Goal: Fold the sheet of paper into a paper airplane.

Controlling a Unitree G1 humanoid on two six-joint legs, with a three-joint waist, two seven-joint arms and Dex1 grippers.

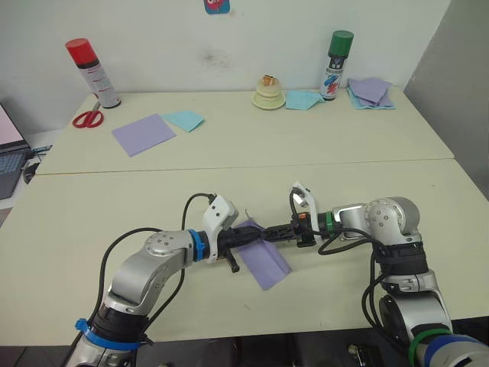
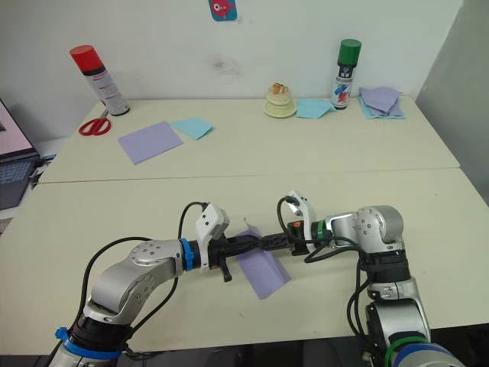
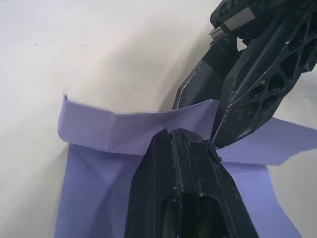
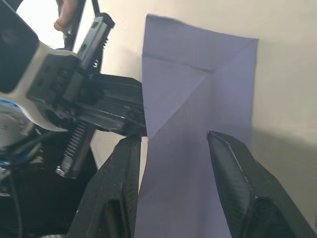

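The sheet of paper (image 1: 269, 265) is lavender with crease lines and lies near the table's front edge, its far end lifted off the surface. My left gripper (image 1: 250, 235) comes in from the left and is shut on that raised edge; the left wrist view shows its closed fingertips (image 3: 184, 136) at the folded flap (image 3: 109, 131). From the right, my right gripper (image 1: 270, 232) meets it tip to tip. In the right wrist view that gripper (image 4: 171, 141) is open, and the sheet of paper (image 4: 198, 99) stands between its two fingers.
A smooth lavender square (image 1: 143, 134), a light-blue sheet (image 1: 183, 119), red scissors (image 1: 89, 118) and a red-capped can (image 1: 92, 73) sit at the back left. At the back right are a green-capped can (image 1: 336, 65) and a stack of sheets (image 1: 370, 92). A laptop (image 1: 9, 153) is at the left edge.
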